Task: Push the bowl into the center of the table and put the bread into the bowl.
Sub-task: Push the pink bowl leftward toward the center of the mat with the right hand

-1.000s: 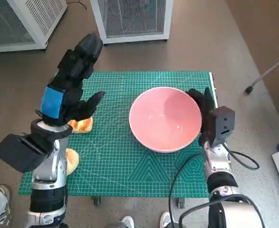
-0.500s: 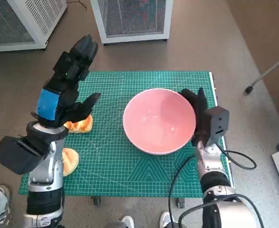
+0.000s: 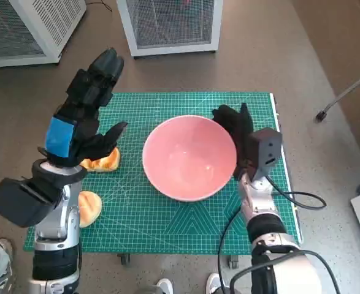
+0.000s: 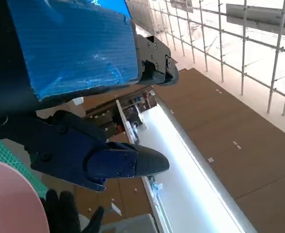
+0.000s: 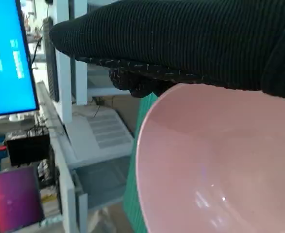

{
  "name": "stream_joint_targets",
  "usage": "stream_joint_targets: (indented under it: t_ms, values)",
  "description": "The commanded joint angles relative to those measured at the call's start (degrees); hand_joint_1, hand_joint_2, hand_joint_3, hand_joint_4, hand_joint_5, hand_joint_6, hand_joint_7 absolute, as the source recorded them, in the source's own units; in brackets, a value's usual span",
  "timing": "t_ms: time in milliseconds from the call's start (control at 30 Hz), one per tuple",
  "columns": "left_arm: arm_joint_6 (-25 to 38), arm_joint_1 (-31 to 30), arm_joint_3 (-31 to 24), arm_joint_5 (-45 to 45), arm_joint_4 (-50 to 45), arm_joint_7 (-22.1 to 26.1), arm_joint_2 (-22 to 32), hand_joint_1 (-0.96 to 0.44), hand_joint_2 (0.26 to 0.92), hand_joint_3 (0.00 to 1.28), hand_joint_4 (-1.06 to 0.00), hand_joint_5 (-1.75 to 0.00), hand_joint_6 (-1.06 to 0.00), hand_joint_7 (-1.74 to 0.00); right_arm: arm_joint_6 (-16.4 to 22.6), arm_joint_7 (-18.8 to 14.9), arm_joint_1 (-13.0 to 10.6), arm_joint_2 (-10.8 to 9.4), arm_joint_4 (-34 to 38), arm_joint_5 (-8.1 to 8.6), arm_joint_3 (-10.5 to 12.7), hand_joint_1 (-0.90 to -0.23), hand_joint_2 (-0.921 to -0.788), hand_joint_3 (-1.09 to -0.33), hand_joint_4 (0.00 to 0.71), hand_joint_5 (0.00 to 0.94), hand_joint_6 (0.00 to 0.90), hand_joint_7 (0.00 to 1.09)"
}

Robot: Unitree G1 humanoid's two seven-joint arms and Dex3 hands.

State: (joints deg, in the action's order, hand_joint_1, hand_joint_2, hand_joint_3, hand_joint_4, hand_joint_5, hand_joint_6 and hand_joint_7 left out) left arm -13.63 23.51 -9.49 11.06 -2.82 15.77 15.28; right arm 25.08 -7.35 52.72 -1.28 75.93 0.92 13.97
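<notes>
The gloved right robot hand (image 3: pixel 233 122) presses flat on the far-right rim of the wide pink plastic bowl (image 3: pixel 189 157) near the bench's middle, while the golden bread piece (image 3: pixel 102 160) lies just beneath the raised, spread left robot hand (image 3: pixel 81 119), the nearer one.
</notes>
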Motion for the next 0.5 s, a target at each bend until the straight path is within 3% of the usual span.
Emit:
stream_joint_targets:
  t_ms: [33,500]
  values:
    - [0.8,-0.67,-0.64,0.81,-1.63,0.06,0.56,-0.64,0.921,0.36,-0.22,0.0,-0.17,-0.28,-1.44,0.4,-0.42,-1.01,0.68,0.14,0.15,-0.568,-0.921,-0.697,0.256,0.007,0.394,0.02]
    - [1.72,-1.87,-1.31,0.67,-3.41,-0.08,0.99,-0.65,0.921,0.37,-0.21,0.0,-0.16,-0.3,-2.12,0.38,0.3,-2.11,0.64,-0.23,-0.3,-0.583,-0.921,-0.692,0.259,0.005,0.397,0.02]
